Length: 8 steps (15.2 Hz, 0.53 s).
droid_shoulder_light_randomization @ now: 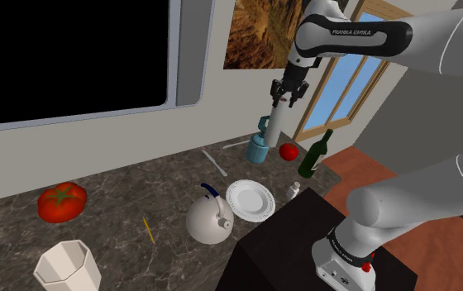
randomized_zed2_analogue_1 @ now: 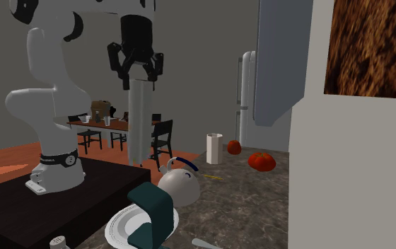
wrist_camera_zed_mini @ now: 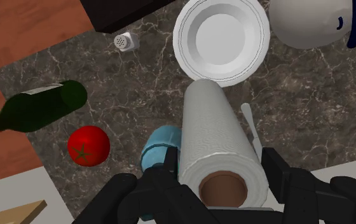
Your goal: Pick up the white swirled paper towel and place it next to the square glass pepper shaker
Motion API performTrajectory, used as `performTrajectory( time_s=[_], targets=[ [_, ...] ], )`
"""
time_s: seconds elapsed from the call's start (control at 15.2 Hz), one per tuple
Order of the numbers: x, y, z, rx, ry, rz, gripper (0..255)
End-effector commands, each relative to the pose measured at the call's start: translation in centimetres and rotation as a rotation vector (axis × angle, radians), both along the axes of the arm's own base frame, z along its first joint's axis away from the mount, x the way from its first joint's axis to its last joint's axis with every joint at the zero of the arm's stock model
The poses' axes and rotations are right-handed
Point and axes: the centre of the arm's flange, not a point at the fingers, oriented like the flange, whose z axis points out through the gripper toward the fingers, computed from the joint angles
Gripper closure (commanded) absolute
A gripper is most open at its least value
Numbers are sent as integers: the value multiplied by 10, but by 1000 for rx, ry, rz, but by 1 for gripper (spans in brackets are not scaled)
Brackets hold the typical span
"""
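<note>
Dark marble counter [droid_shoulder_light_randomization: 139, 182] under my pincer [droid_shoulder_light_randomization: 281, 102], which was clamped on the one paper towel roll [droid_shoulder_light_randomization: 272, 128], held in the air.

I counted three tomatoes, a big one [droid_shoulder_light_randomization: 61, 201] at the shoulder view's left, another near the pale cup and a small one [droid_shoulder_light_randomization: 288, 151] beside the one green bottle [droid_shoulder_light_randomization: 315, 155]. I also counted one teal jug [droid_shoulder_light_randomization: 257, 150], one white plate [droid_shoulder_light_randomization: 250, 199], one white kettle [droid_shoulder_light_randomization: 209, 220], one pale cup [droid_shoulder_light_randomization: 66, 266] and one yellow pencil [droid_shoulder_light_randomization: 148, 229]. The one small shaker [droid_shoulder_light_randomization: 293, 191] stood just beside the plate, apart from the roll. The roll hung upright with its long axis vertical, brown core end up at my fingers, lower end near the jug.
</note>
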Motion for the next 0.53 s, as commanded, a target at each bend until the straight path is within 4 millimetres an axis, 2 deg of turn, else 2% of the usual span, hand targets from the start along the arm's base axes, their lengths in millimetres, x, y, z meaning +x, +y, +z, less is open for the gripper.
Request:
performTrajectory(
  time_s=[0.0, 0.33, 0.4, 0.46],
  targets=[
    [-16, -26, -2, 1, -1, 1, 255],
    [-51, -82, -1, 1, -1, 1, 255],
    [-56, -91, -1, 1, -1, 1, 255],
    [-56, -91, -7, 1, -1, 1, 255]
  ],
)
